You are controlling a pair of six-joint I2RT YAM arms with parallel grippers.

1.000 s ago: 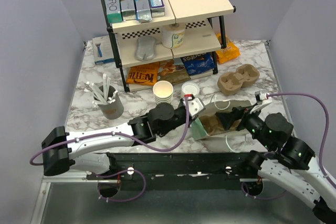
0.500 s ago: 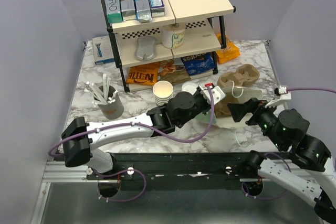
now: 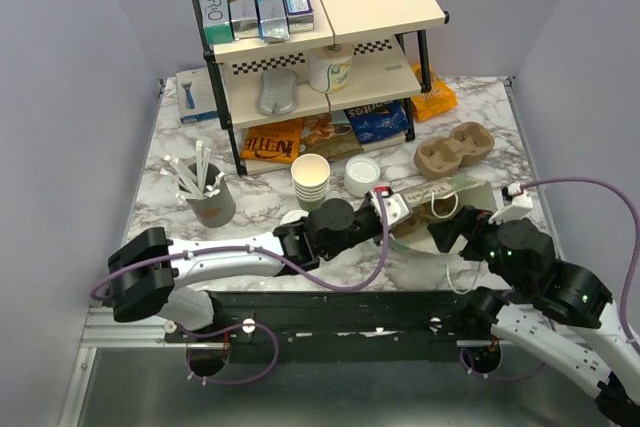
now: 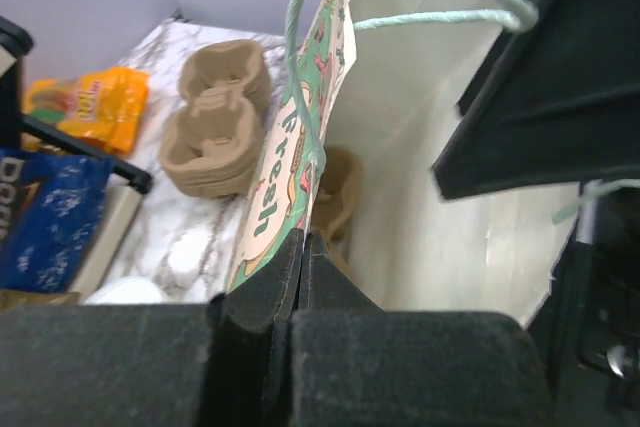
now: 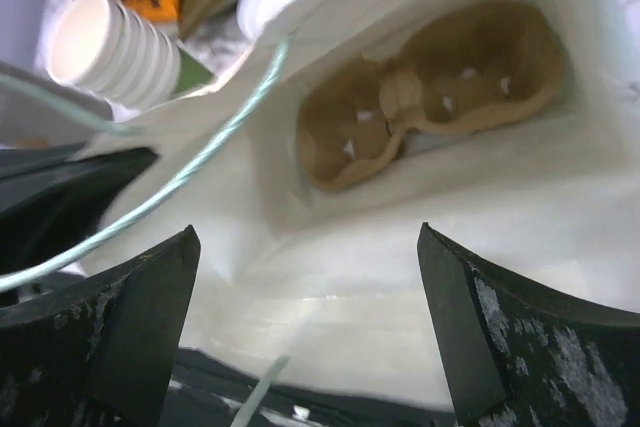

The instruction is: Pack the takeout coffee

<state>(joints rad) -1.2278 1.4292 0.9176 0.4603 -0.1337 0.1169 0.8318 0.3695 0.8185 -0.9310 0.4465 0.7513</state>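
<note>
Marble table point(image 3: 250, 202): paper bag point(image 3: 470, 192) now tugged rightward by left gripper point(image 3: 388, 209) clamped on its rim, right gripper point(image 3: 448, 232) splayed wide inside, takeout coffee point(image 3: 362, 175) still unpacked.

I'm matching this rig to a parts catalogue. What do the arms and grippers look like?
Both the left arm and right arm have white links between rounded black joint housings. A purple cable loops along the left arm; another arcs over the right. The left gripper and right gripper have flat, matte black fingers, scuffed grey on the right.
</note>
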